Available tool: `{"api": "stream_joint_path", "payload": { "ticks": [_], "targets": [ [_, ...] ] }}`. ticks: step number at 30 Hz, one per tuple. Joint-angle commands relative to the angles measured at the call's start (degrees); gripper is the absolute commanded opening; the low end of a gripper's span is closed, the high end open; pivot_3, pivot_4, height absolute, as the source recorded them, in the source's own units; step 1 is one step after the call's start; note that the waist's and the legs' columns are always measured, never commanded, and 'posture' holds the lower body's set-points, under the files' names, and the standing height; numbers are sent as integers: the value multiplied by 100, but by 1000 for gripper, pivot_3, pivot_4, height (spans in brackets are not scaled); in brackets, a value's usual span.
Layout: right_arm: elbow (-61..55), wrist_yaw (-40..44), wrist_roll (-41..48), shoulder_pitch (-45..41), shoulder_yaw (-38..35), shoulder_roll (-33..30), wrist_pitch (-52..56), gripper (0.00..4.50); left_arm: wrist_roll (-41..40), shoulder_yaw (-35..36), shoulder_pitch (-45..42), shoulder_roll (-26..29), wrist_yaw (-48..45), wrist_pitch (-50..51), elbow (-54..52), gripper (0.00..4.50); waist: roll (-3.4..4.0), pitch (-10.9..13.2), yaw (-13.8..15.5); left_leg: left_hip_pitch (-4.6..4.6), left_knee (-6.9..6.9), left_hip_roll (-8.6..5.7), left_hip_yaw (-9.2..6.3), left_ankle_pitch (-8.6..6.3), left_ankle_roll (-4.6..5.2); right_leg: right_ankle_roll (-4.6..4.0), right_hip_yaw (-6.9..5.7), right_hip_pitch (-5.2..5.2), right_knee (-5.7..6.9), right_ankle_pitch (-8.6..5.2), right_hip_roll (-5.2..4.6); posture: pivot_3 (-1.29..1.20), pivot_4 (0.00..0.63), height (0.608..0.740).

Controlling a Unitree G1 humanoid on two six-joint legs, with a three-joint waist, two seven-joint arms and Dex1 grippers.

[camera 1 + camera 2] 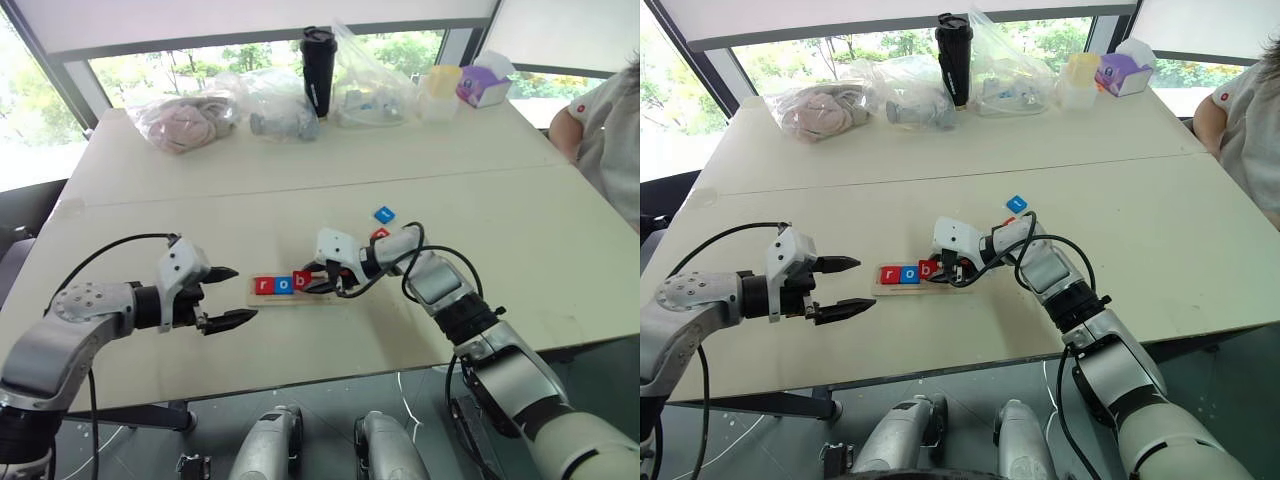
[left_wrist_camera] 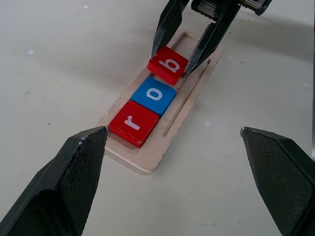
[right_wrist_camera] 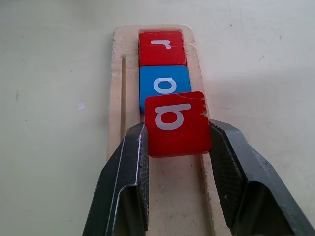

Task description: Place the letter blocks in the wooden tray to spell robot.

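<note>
The red "b" tile (image 3: pixel 176 124) is pinched by its two side edges in the right claw (image 3: pixel 176 147) and sits over the third slot of the wooden tray (image 2: pixel 184 110), just against the blue "o" tile (image 2: pixel 154 95). It looks a little tilted and skewed, so it is probably not yet seated flat. The red "r" tile (image 2: pixel 134 123) fills the first slot at the tray's end, touching the "o". The tray lies on the pale counter (image 1: pixel 150 300) near the robot's front edge, between the two arms.

Two more tiles wait on the counter beyond the right arm: a blue one (image 1: pixel 384 214) lying clear, and a red one (image 1: pixel 380 234) half hidden behind the wrist; their letters cannot be read.

The tiles look small, thin, rigid and light, with smooth faces. A grip on opposite side edges, as the right claw has now, seems the sound way to hold them; their thinness leaves little to catch when they lie flat on the counter, and a pinch that is off-centre could make one twist or pop out. The tray is also light and could slide if a tile is pushed hard against its neighbours.

The left claw (image 1: pixel 228 295) hangs above the counter just beside the tray's "r" end, its fingers spread wide and holding nothing.
</note>
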Motion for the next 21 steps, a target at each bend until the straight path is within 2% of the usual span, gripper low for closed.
{"api": "stream_joint_path", "payload": {
  "ticks": [1, 2, 8, 9, 13, 16, 21],
  "targets": [
    [-98, 44, 20, -66, -26, 32, -99, 1152, -5, 63, -10, 4, 26, -33, -155, 4500, 0, 0, -1, 0, 0, 0, 0, 0, 0, 0, 0, -1, 1, 0, 0, 0, 150, 740],
    [-126, 60, 29, -48, -29, 24, -81, 1152, 2, 61, -8, 1, 27, -39, -152, 4500, 0, 0, -1, 0, 0, 0, 0, 0, 0, 0, 0, -1, 2, 0, 0, 0, 150, 740],
    [-201, 59, 107, -33, -87, 91, 67, 4100, 41, 25, -43, -31, 32, -65, -113, 4500, 0, 0, 0, 0, 1, 0, 0, 0, -1, 0, 0, 0, 2, 0, 0, 0, 150, 740],
    [-195, 7, 102, -40, -104, 116, 66, 4432, 46, 20, -48, -33, 32, -69, -109, 4500, 0, 0, -3, 0, 1, 0, 0, 0, -1, 0, 0, 0, 2, 0, 0, 0, 150, 740],
    [-244, -54, 155, -75, -177, 153, 110, 4432, 68, 21, -54, -39, 33, -81, -101, 4500, 0, 0, -4, 1, 0, 0, 0, 0, -1, 1, 0, -1, 3, 0, 0, 0, 150, 740],
    [-356, -202, 426, -217, -576, 146, 364, 4432, 83, 33, -62, -53, 46, -81, -97, 4500, 0, 0, 4, 1, 1, 0, 0, 1, -1, 1, 0, 0, 3, 0, 0, 0, 150, 740],
    [4, -604, 316, -301, -843, 39, 74, 4432, -11, 92, -98, -91, 46, -18, -121, 4500, 0, 0, 1, 1, 1, 0, 0, 1, -1, 1, 0, 0, 3, 0, 0, 0, 150, 740]
  ]
}}
